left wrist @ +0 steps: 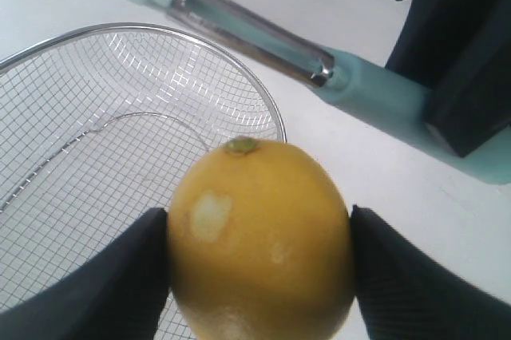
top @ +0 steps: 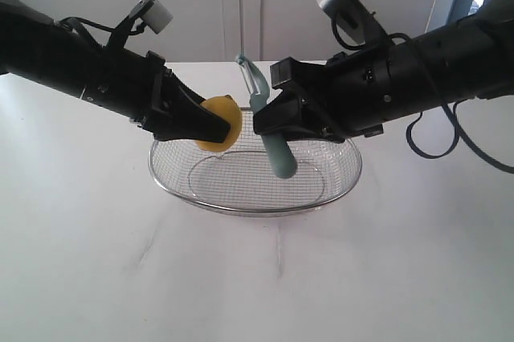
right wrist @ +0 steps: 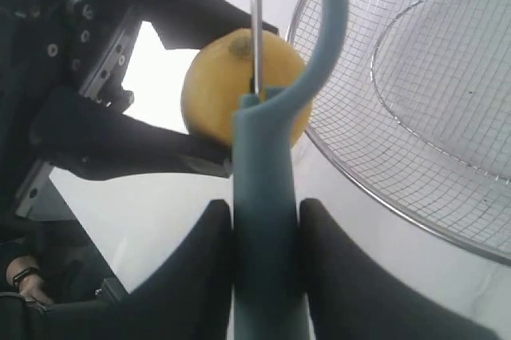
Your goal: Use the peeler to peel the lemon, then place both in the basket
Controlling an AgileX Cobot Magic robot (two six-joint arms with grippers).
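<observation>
My left gripper (top: 226,127) is shut on the yellow lemon (top: 222,121), holding it above the left part of the wire basket (top: 209,194). In the left wrist view the lemon (left wrist: 259,236) sits squeezed between both black fingers (left wrist: 120,276), a pale patch on its skin. My right gripper (top: 263,124) is shut on the teal peeler (top: 277,145), handle down, blade head up. In the right wrist view the peeler (right wrist: 263,196) stands between the fingers (right wrist: 343,276), and its blade lies in front of the lemon (right wrist: 215,88). Contact between blade and lemon is unclear.
The basket (left wrist: 200,53) rests on a white table (top: 257,278), and its mesh (right wrist: 431,116) holds nothing. A white wall stands behind. Both black arms hang over the basket's rim from left and right.
</observation>
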